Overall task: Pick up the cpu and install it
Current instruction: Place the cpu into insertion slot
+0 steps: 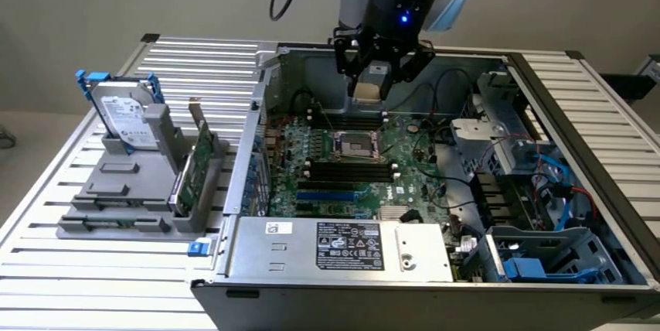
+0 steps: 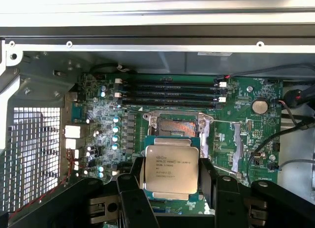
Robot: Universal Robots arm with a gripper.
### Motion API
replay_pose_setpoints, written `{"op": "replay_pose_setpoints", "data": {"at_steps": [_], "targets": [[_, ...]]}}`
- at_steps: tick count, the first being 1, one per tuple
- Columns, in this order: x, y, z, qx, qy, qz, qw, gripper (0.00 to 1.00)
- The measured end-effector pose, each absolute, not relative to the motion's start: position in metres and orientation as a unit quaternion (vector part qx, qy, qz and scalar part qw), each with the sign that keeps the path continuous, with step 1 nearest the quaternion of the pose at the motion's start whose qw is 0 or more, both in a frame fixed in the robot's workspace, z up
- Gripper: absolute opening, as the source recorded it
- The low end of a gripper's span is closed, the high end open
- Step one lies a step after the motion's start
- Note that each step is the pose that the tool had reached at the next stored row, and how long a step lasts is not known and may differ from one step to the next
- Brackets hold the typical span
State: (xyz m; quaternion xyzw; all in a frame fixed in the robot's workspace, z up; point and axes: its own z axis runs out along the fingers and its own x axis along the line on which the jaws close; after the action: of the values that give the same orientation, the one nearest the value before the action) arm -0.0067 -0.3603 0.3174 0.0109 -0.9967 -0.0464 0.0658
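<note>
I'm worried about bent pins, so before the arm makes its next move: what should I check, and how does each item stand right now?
1. Grip: ok. The cpu sits between the jaws of the gripper, printed top showing.
2. Chip level in the grip: ok, it looks flat and square in the wrist view.
3. The socket uncovered: ok, nothing lies in it.
4. Chip centred over the socket: cannot tell; it hangs above the motherboard.
5. Corner mark matched to the socket: cannot tell.
6. Loose cables off the socket: ok, they lie to one side.
</note>
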Motion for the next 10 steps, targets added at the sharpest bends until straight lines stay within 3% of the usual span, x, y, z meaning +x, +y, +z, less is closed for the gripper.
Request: {"op": "replay_pose_setpoints", "data": {"at_steps": [10], "targets": [[-0.0067, -0.3603, 0.3168, -0.021, -0.997, -0.048, 0.064, 0.55]]}}
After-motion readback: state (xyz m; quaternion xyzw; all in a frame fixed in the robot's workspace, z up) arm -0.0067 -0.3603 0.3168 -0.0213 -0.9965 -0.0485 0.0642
